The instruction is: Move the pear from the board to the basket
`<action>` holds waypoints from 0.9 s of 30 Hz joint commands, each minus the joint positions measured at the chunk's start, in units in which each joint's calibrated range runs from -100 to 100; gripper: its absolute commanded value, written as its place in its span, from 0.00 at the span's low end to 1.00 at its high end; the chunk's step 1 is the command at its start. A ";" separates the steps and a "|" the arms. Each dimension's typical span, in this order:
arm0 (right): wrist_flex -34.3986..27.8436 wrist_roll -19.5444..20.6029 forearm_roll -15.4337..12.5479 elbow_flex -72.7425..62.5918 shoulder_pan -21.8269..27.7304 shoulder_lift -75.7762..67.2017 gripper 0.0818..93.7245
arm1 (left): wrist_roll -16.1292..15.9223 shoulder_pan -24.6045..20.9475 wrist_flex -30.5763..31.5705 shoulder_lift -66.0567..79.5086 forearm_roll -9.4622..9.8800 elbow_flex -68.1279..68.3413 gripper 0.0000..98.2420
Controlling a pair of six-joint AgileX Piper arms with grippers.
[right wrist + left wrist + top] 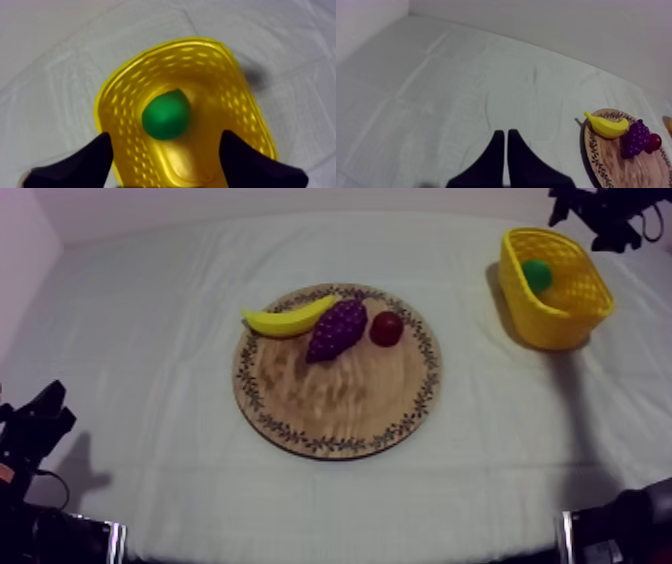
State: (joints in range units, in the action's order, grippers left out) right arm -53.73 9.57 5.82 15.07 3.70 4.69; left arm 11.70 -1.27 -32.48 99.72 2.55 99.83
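The green pear (537, 274) lies inside the yellow basket (580, 316) at the table's far right. Seen from the right wrist, the pear (166, 116) rests on the floor of the basket (125, 100), and my right gripper (165, 150) hangs above it, open, nothing between its fingers (97, 152). My right arm (600, 213) comes in at the upper right, beyond the basket. My left gripper (503, 150) is shut, its fingers together as a wedge over bare cloth, and sits low at the left (40, 423).
The round wooden board (340, 403) in the middle of the table carries a banana (288, 319), a bunch of grapes (336, 329) and a small red fruit (386, 328) along its far side. From the left wrist, the board (636, 170) lies off beside the gripper.
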 commanded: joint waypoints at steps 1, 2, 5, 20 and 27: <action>2.42 -2.37 -1.59 5.68 0.26 -8.37 0.59 | 0.00 0.00 -0.01 0.02 0.01 -0.05 0.00; 3.51 -3.26 -2.31 7.85 0.39 -11.13 0.56 | 0.00 0.00 -0.01 0.02 0.01 -0.05 0.00; 7.11 -5.78 -4.35 15.39 0.55 -19.70 0.48 | 0.00 0.00 -0.01 0.02 0.01 -0.05 0.00; 28.05 -12.88 -7.02 70.42 -2.38 -67.67 0.05 | 0.00 0.00 -0.01 0.02 0.01 -0.05 0.00; 25.65 -13.58 -7.42 82.03 -1.64 -81.55 0.02 | -0.01 0.00 -0.01 0.02 0.01 -0.05 0.00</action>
State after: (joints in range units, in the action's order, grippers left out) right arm -27.58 -3.91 -1.57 89.90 1.97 -68.70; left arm 11.70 -1.27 -32.48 99.72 2.55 99.83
